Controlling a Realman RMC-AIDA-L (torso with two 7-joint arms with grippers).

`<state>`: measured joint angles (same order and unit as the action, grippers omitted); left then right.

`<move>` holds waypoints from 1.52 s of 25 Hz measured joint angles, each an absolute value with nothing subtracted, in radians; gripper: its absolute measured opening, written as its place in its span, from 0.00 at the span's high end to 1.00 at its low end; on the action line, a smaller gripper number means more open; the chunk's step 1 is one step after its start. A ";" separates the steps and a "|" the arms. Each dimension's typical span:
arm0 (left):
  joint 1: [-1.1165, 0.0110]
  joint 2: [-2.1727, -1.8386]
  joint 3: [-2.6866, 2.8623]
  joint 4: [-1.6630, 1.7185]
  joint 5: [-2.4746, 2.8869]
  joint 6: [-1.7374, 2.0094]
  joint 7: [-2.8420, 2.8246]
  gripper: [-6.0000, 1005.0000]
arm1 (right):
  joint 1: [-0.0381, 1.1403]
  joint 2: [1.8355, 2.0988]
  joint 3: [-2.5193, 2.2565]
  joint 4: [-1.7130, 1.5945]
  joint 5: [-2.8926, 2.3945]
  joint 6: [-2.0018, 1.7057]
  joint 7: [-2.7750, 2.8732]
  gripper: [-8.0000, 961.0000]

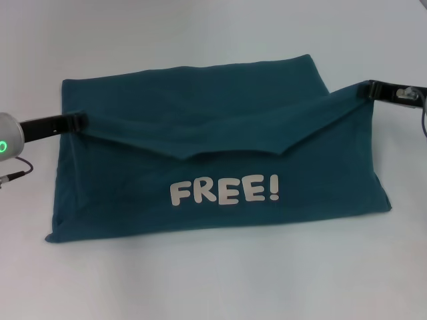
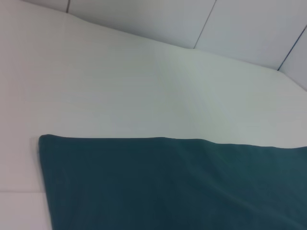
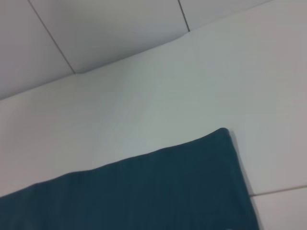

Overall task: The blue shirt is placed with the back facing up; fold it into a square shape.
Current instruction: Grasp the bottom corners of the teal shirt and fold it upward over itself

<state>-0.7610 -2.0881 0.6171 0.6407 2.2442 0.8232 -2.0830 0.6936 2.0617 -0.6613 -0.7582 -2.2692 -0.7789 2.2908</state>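
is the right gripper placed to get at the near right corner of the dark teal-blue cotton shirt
No: the right gripper is closed on the right end of the dark teal-blue cotton shirt's raised flap, away from that corner.

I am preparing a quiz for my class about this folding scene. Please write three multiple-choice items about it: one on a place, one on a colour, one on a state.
1. Where on the shirt is the word "FREE!" in the head view?
A. on the part nearest the robot
B. on the far edge
C. on a sleeve

2. What colour is the lettering?
A. yellow
B. white
C. red

3. What is the state of the shirt?
A. spread fully flat, unfolded
B. rolled into a ball
C. partly folded, a flap held at both ends

Answers:
1. A, the word sits below the fold, toward the near edge.
2. B, the letters are white on teal-blue cloth.
3. C, the left claw and the right claw each meet one end of a flap lying across the shirt.
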 joint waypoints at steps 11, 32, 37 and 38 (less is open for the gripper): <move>-0.760 -2.117 0.648 0.641 2.250 0.729 -2.069 0.86 | 0.706 2.070 -0.695 -0.702 -2.248 -0.703 2.256 0.96; -0.764 -2.110 0.715 0.603 2.254 0.604 -2.076 0.85 | 0.710 2.073 -0.695 -0.687 -2.249 -0.662 2.263 0.84; -0.775 -2.109 0.722 0.590 2.254 0.603 -2.077 0.53 | 0.709 2.073 -0.696 -0.687 -2.249 -0.658 2.261 0.62; -0.776 -2.109 0.722 0.588 2.254 0.603 -2.077 0.49 | 0.708 2.073 -0.695 -0.687 -2.249 -0.660 2.260 0.57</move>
